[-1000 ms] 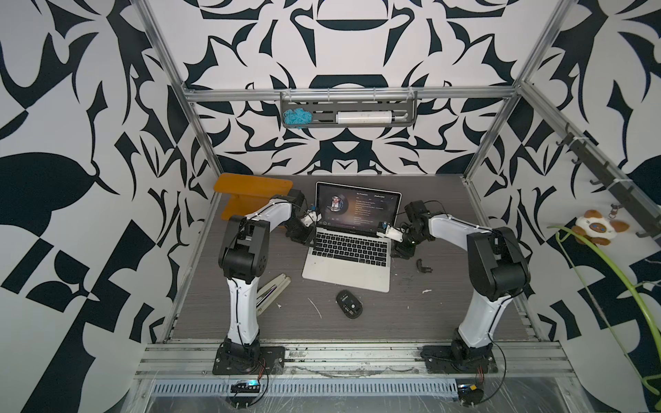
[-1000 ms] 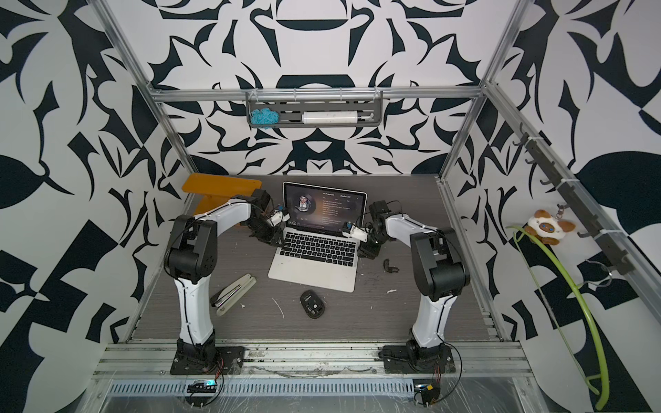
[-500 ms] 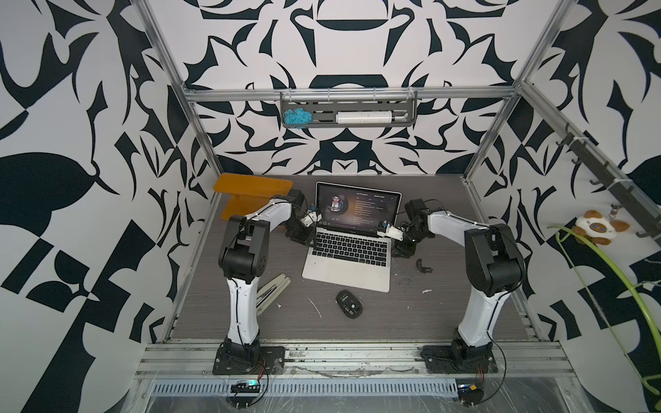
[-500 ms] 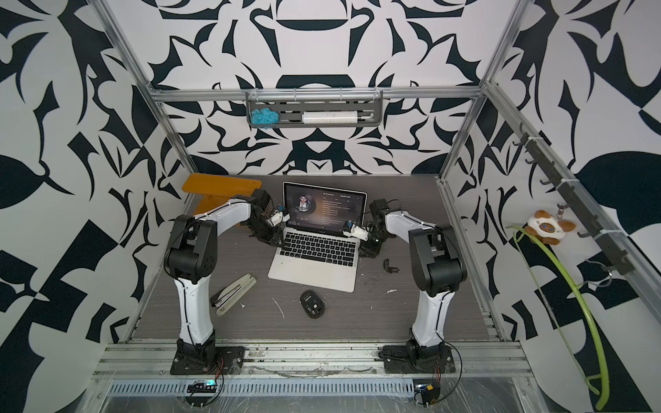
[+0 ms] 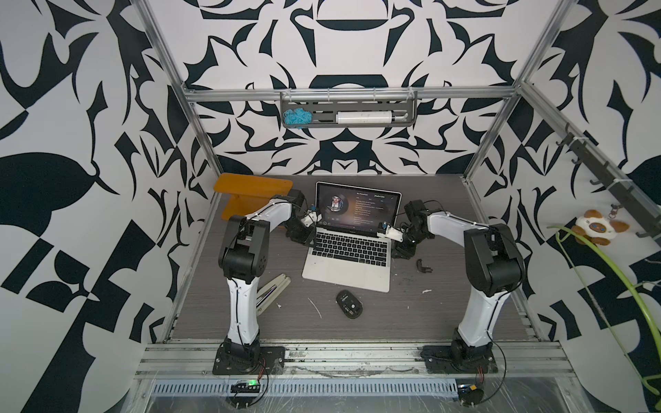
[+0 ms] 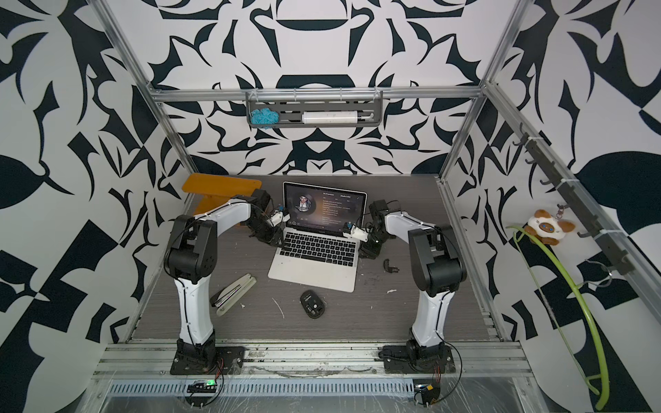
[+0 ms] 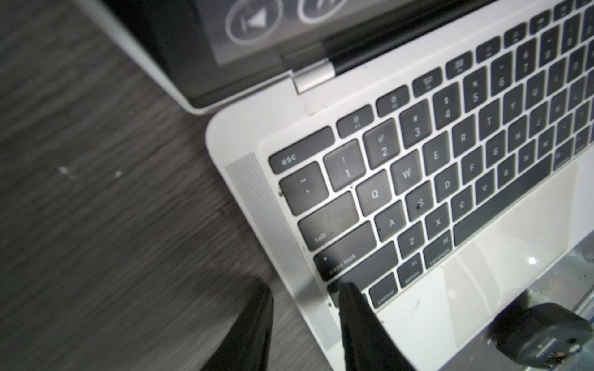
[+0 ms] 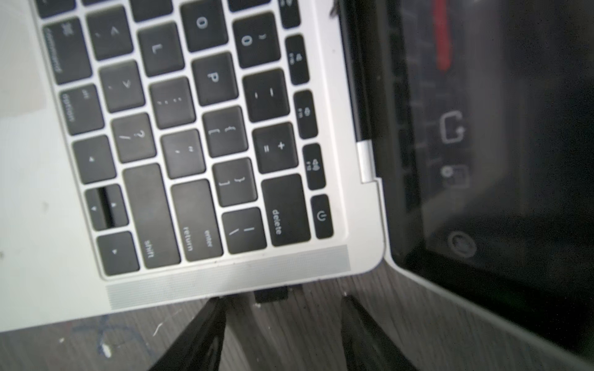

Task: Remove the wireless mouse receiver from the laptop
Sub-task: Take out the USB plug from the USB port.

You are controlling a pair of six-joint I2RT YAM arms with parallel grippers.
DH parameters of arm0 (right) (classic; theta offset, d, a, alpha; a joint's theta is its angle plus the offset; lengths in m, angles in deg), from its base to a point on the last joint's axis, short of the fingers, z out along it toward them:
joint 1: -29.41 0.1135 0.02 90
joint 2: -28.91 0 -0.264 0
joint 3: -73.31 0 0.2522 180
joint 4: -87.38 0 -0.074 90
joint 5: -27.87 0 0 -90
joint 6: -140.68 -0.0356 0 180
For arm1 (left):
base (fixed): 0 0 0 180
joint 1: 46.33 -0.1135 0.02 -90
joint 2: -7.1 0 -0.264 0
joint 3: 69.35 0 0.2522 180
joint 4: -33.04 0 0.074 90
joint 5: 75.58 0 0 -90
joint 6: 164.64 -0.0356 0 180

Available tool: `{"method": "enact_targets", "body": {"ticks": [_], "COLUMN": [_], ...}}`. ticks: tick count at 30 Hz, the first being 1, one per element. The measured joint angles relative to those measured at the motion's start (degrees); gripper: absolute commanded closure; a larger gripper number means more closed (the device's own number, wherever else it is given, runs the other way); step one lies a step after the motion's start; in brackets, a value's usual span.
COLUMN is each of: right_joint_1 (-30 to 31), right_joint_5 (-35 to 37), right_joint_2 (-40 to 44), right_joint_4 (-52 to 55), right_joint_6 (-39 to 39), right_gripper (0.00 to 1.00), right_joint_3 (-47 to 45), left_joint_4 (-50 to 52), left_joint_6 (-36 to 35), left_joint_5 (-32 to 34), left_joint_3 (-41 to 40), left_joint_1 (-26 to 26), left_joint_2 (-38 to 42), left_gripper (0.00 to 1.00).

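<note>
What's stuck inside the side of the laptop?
A tiny black plug pokes out of the laptop, right by the open right gripper. Its end inside the port is hidden.

Parted tool [image 8: 283,303] flanking receiver [image 8: 271,294] at laptop [image 8: 225,279] edge

R gripper [image 8: 282,300] jaws apart; btwn tips only bare table [image 8: 283,337] and the wireless mouse receiver [image 8: 271,294] jutting from laptop [image 8: 225,276] edge. The lid [image 8: 482,192] walls off frame right. In a top view: mouse [image 5: 349,304], dark L-piece [image 5: 423,265] clutter mid-table; lower strip free.
</note>
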Motion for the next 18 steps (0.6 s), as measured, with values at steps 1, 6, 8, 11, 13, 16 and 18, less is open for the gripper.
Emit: {"method": "enact_targets", "body": {"ticks": [1,6,8,11,13,16,18], "right_joint_1": [0.28,1.84,2.62,3.17,3.34,3.43,3.43], "right_joint_5": [0.52,2.43,2.64,2.8,2.62,2.62,2.62], "right_joint_2": [-0.15,-1.16,-1.75,-1.99,-2.03,-1.49,-0.74], "right_joint_4": [0.22,1.05,1.55,2.23,2.62,1.84,0.5], "right_joint_6": [0.13,0.94,1.22,0.98,0.07,-0.83,-1.33], "right_gripper": [0.4,0.45,0.55,0.77,0.82,0.88,0.93], "right_joint_3": [0.22,1.86,2.73,3.15,3.19,2.4,1.18], "left_joint_4": [0.0,0.0,0.02,0.07,0.07,0.07,0.07], "left_joint_6": [-0.11,-0.2,-0.2,-0.17,-0.17,-0.17,-0.15], "left_joint_5": [0.0,0.07,0.17,0.37,0.48,0.5,0.52], "left_joint_3": [0.0,-0.02,-0.02,-0.02,-0.02,-0.02,-0.02], "left_joint_1": [0.04,0.07,0.07,0.04,0.04,0.04,0.04], "left_joint_2": [0.0,0.0,0.02,0.02,0.02,0.02,0.02], "left_gripper": [0.6,0.6,0.6,0.6,0.6,0.61,0.61]}}
